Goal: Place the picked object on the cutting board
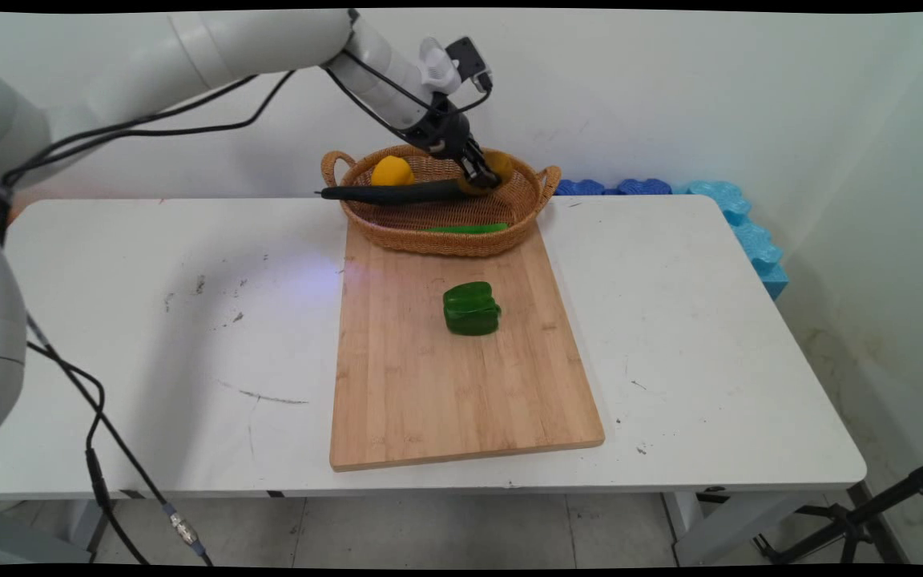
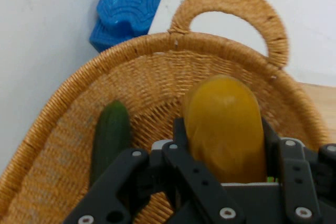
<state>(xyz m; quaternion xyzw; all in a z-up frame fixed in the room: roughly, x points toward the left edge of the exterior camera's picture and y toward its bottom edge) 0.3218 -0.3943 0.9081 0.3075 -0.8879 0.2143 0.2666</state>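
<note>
- Fingers [image 1: 478,170] [image 2: 271,142]: at upper centre of the main view, reaching down into the basket [image 1: 437,240] from the upper left. They are closed to a narrow gap around an orange vegetable [image 1: 500,164] [image 2: 223,114], one finger pressed to each side of it.
- Orange vegetable: smooth, rounded and elongated. It sits inside the right half of the basket, near the right handle [image 1: 550,178] [image 2: 231,3]. In the hand view it stands up between the two fingers, with its rounded end towards that handle. Whether its underside rests on the weave or hangs just clear cannot be told.
- Stage, as judged from the pose: a grasp made within the basket, with the arm low over the rim.
- Other contents of the basket: a long dark cucumber [image 1: 389,193] [image 2: 111,135] lies across the middle, its tip passing over the left rim. A yellow fruit [image 1: 392,171] sits at the back left. A bright green strip [image 1: 465,228] lies along the front wall.
- Board [image 1: 429,401]: wooden, lying lengthwise at centre frame. Its far end is touching or slightly under the basket; which of the two cannot be told.
- Green pepper [image 1: 471,308]: on the upper middle of the board, well apart from the fingers.
- Table [image 1: 710,336]: white, carrying board and basket.
- Blue foam [image 1: 750,232] [image 2: 131,3]: along the wall at right, behind and beside the table's far corner.
</note>
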